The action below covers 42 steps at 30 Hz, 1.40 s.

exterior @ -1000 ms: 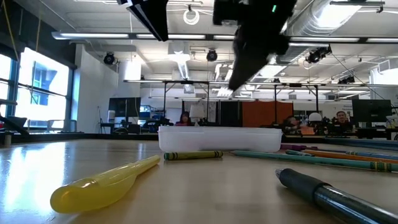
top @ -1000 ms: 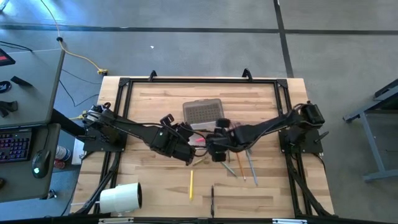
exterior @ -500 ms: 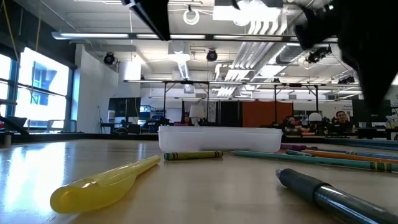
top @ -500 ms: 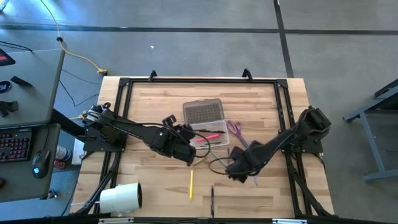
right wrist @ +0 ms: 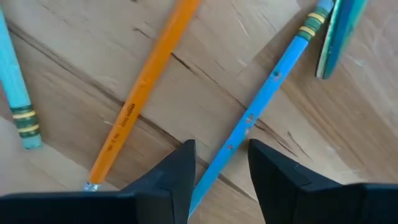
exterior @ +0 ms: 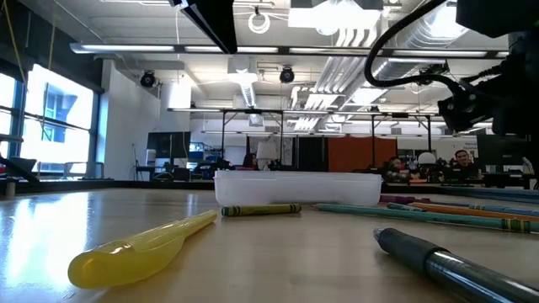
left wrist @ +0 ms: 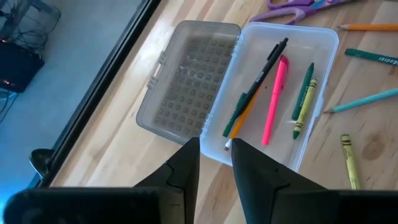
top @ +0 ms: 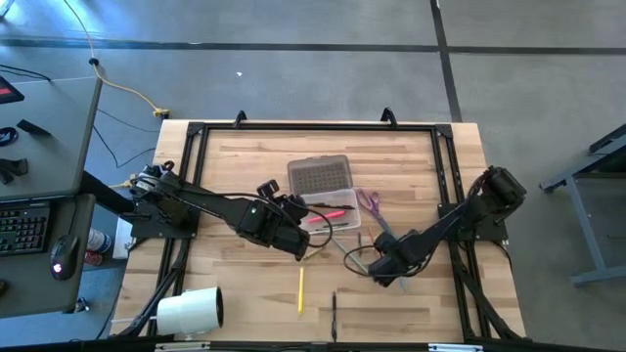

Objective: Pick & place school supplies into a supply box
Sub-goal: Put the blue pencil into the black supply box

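The right gripper (right wrist: 219, 163) has moved off the supply box (top: 328, 210) since a second ago and now hangs low over the loose pencils, fingers parted and empty, with the blue pencil (right wrist: 249, 118) running between the fingertips and the orange pencil (right wrist: 143, 87) just beside them. The left gripper (left wrist: 214, 158) stays at the box's near edge, fingers slightly apart, holding nothing (pink pen (left wrist: 273, 99) and black pen (left wrist: 258, 81) already lie inside).

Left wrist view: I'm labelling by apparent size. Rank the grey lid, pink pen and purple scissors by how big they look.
1. Grey lid.
2. Pink pen.
3. Purple scissors, though they are cut off by the frame, so their rank is unsure.
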Tool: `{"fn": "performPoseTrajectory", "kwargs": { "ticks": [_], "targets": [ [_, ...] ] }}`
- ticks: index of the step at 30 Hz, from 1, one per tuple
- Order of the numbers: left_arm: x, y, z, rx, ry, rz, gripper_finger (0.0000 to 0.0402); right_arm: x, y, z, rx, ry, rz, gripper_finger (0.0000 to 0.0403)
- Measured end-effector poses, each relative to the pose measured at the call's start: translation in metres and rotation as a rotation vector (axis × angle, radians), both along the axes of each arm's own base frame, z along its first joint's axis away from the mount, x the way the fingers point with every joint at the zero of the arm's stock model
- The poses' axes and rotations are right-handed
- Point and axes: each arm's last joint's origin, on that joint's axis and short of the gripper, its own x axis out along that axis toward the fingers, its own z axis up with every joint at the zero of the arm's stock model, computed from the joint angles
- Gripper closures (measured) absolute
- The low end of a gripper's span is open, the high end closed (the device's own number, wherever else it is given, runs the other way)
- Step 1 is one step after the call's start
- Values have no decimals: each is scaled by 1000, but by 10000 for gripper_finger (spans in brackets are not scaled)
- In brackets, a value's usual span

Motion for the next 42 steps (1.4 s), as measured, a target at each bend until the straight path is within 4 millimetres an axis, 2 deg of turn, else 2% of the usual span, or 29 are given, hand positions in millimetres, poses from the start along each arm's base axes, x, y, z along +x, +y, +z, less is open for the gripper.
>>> {"fn": "performPoseTrajectory", "kwargs": {
  "ticks": [5, 11, 14, 17, 23, 27, 30, 33, 38, 42],
  "targets": [
    [0, 0, 0, -6, 0, -2, 275, -2, -2, -4, -11, -10, 26, 286],
    [0, 0, 0, -11, 1, -3, 275, 1, -1, -4, -16, -24, 101, 380],
    [0, 0, 0, -11, 0, -3, 275, 5, 2, 0, 3, -24, 150, 392],
    [0, 0, 0, -10, 2, -5, 275, 11, 6, 16, -8, 33, 189, 383],
    [0, 0, 0, -6, 6, -10, 275, 38, 4, 71, -182, -41, 339, 395],
    [-1, -4, -1, -73, 23, -27, 275, 67, -17, 91, -354, -172, 473, 397],
    [-4, -14, -3, -167, 57, -77, 275, 97, -43, 94, -340, -296, 586, 399],
    [-8, -27, -3, -161, 58, -115, 275, 122, -72, 93, -371, -434, 657, 399],
    [-23, -50, 1, -115, 36, -154, 275, 140, -112, 100, -417, -538, 721, 401],
    [-39, -62, 8, -42, 1, -157, 275, 147, -120, 93, -390, -557, 742, 402]
  ]
}}
